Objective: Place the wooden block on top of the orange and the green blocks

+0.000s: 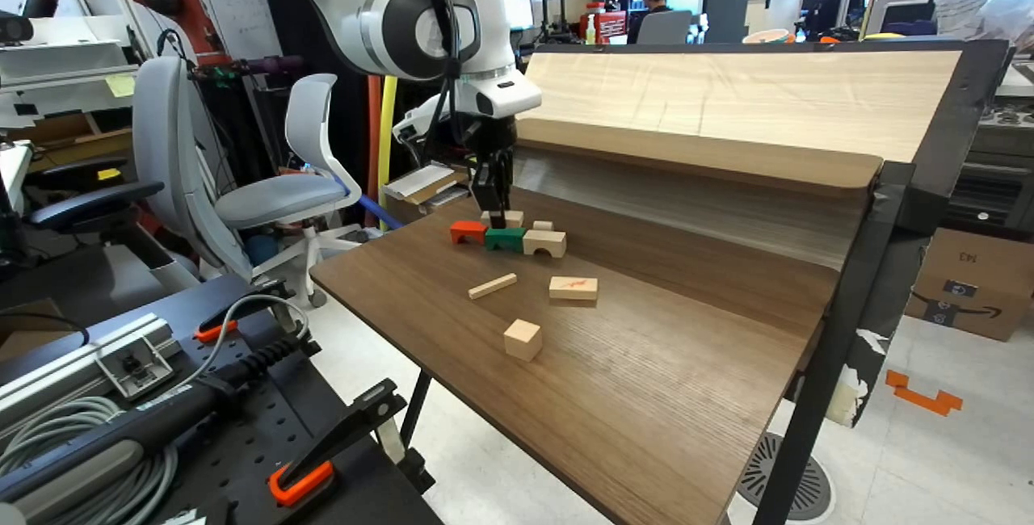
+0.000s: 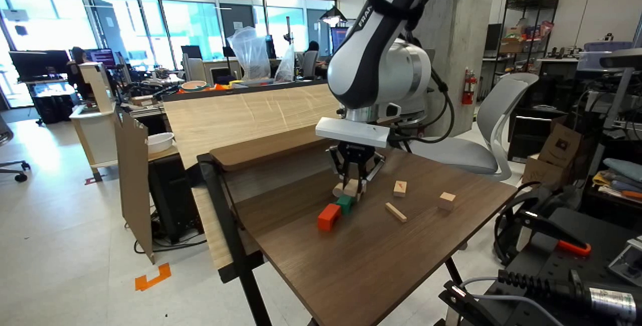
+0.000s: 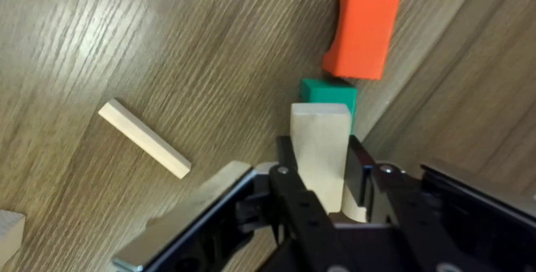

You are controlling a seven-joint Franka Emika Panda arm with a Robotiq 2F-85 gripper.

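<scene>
My gripper (image 3: 319,142) is shut on a pale oblong wooden block (image 3: 320,123), with one finger against each long side. In both exterior views the gripper (image 1: 496,221) (image 2: 351,196) points down and the wooden block (image 1: 514,220) (image 2: 352,185) shows between its fingers, over the green block (image 1: 505,240) (image 2: 345,204). I cannot tell whether the two touch. In the wrist view the wooden block hides most of the green block (image 3: 328,92). The orange block (image 1: 468,232) (image 2: 329,217) stands at the green block's end, and shows partly in the wrist view (image 3: 366,25).
A wooden arch (image 1: 545,243) stands beside the green block. A wooden cylinder (image 1: 543,225) (image 2: 338,190) is close to the gripper. A thin stick (image 1: 492,286) (image 2: 396,212), a marked block (image 1: 573,289) and a cube (image 1: 523,339) lie apart. A raised shelf (image 1: 703,153) borders the table.
</scene>
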